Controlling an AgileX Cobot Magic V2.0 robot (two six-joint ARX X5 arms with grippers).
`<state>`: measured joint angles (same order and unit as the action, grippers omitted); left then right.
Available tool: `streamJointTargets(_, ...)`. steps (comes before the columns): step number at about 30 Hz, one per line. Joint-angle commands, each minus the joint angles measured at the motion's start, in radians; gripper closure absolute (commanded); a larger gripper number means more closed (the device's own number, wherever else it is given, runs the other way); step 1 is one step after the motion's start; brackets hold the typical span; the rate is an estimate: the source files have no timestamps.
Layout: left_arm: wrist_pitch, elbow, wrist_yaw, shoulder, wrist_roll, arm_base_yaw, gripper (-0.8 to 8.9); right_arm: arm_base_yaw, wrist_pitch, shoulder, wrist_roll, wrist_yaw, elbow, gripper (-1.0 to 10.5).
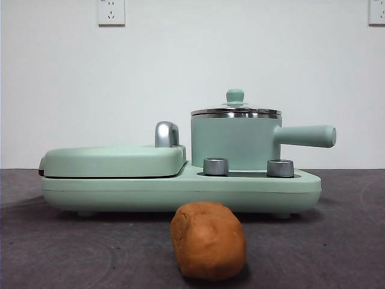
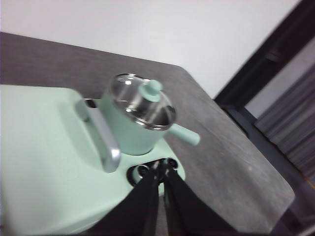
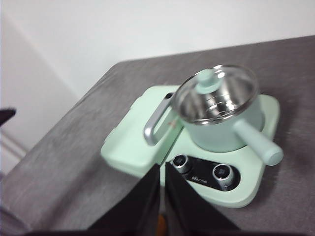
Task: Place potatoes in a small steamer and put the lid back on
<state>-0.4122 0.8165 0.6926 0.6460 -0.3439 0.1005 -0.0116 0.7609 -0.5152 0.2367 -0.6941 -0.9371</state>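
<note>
I see the potato (image 1: 209,241) lying on the bench (image 1: 337,253) before the steamer (image 1: 236,141), lid (image 1: 236,110) on; left hand (image 2: 163,167) and right hand (image 3: 162,169) hover closed, empty.

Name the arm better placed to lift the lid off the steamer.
Left, narrowly. The left pincer hangs closer to the steamer and its lid. The right pincer sits farther back, above the knobs. Both look shut and empty.

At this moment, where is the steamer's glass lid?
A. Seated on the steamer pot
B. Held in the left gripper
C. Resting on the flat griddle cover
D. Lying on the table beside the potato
A: the lid sits level on the steamer pot, knob up, with neither gripper touching it.
</note>
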Motion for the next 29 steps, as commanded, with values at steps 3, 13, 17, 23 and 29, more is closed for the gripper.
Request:
streamJointTargets(3,0.008,0.061,0.015,0.058,0.023,0.025,7.75,0.003,0.001,-0.034,-0.068,-0.015,-0.024,9.3)
streamJointTargets(13,0.009,0.066,0.015,0.087,0.023,0.055,3.80,0.003,0.006,-0.034,-0.068,-0.009,-0.024,7.9)
streamJointTargets(17,0.018,0.069,0.015,0.096,0.022,0.067,3.75,0.003,0.003,-0.034,-0.068,-0.005,-0.024,5.0)
streamJointTargets(23,-0.006,0.114,0.015,0.179,0.018,0.110,3.74,0.003,0.003,-0.034,-0.068,-0.005,-0.024,4.8)
streamJointTargets(29,-0.071,0.227,0.010,0.344,0.043,0.186,3.75,0.003,0.004,-0.034,-0.065,-0.005,-0.024,4.8)
